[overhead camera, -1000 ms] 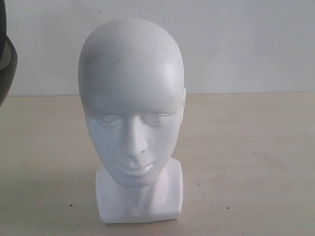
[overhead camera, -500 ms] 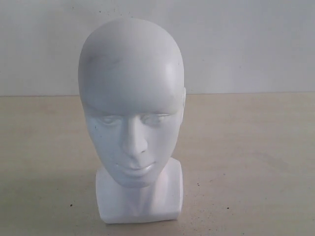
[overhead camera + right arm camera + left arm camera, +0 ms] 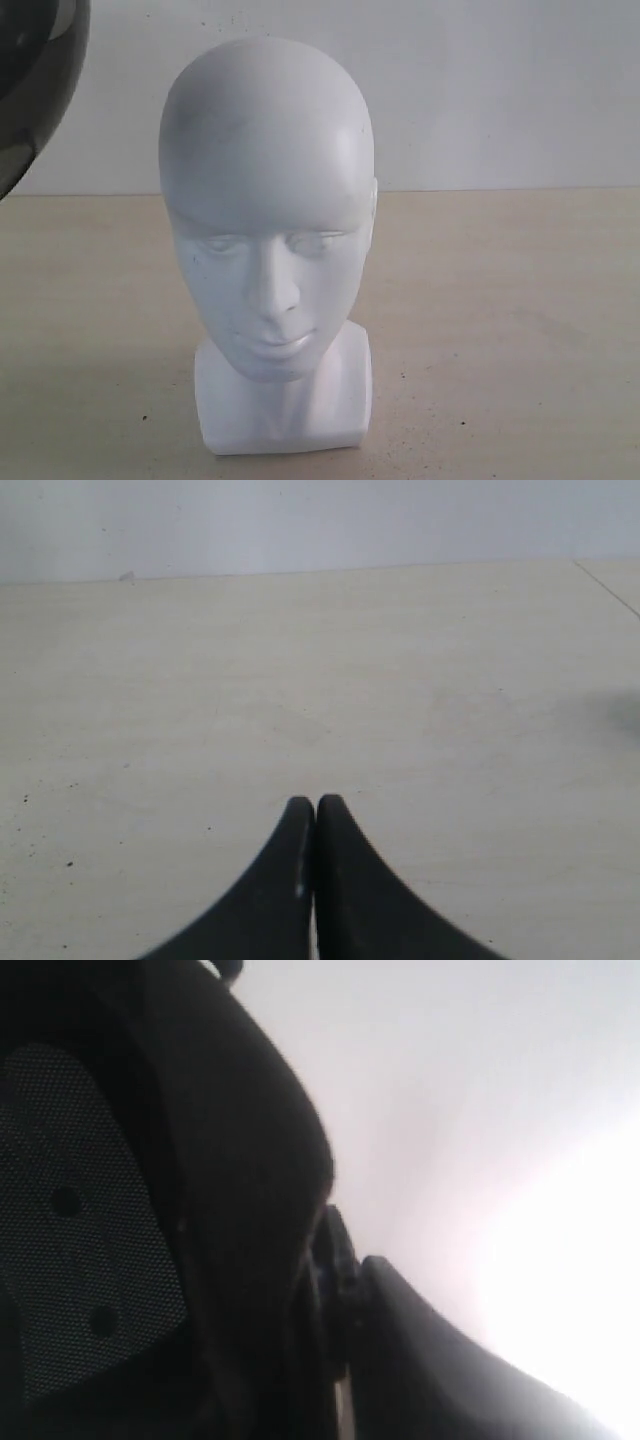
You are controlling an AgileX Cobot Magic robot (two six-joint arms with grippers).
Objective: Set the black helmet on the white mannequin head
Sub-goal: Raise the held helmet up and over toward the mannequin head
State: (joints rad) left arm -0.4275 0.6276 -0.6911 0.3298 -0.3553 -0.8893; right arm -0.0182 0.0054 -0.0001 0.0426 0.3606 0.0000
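Hazard: black helmet (image 3: pixel 35 90) hangs up left of white mannequin head (image 3: pixel 265 200), apparently clamped in my left pincer (image 3: pixel 340 1345), right pincer (image 3: pixel 316 810) together; off-centre lowering could topple the head.

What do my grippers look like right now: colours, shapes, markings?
The right gripper has two matte black fingers, broad at the base, curving inward to narrow rounded tips; one carries a tiny pale speck. No cables or labels show. The left gripper cannot be made out: the black helmet fills its wrist view. The exterior view shows no arm.
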